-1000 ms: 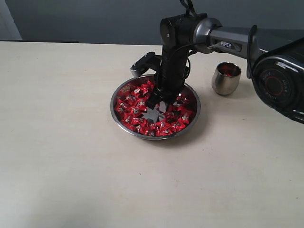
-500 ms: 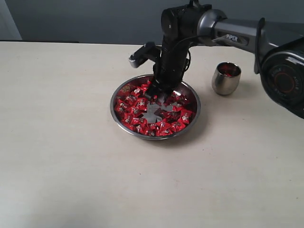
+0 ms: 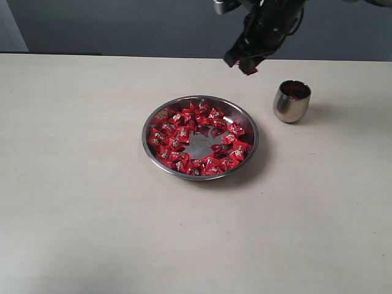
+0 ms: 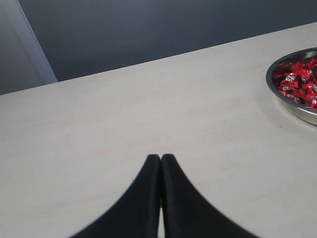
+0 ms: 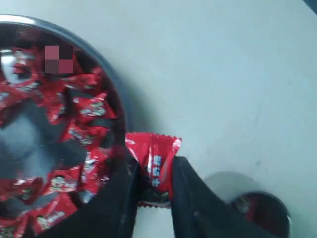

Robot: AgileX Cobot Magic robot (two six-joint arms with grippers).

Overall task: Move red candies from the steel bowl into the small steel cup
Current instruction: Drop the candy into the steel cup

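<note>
The steel bowl (image 3: 158, 116) sits mid-table, ringed inside with many red candies (image 3: 174, 144) around a bare patch of its bottom. The small steel cup (image 3: 291, 102) stands to its right with some red inside. My right gripper (image 3: 245, 65) hangs high above the table between bowl and cup, shut on one red candy (image 5: 154, 166). In the right wrist view the bowl (image 5: 115, 101) lies to one side and the cup (image 5: 260, 210) to the other. My left gripper (image 4: 161, 157) is shut on nothing, high over bare table, with the bowl's rim (image 4: 277, 91) at the edge of its view.
The beige table (image 3: 92, 202) stretches wide on all sides of the bowl. A dark grey wall (image 3: 122, 24) runs behind the table's far edge.
My right gripper rose out of the bowl with a red candy and moved up and right toward the cup. The left arm stayed out of the exterior view throughout.
</note>
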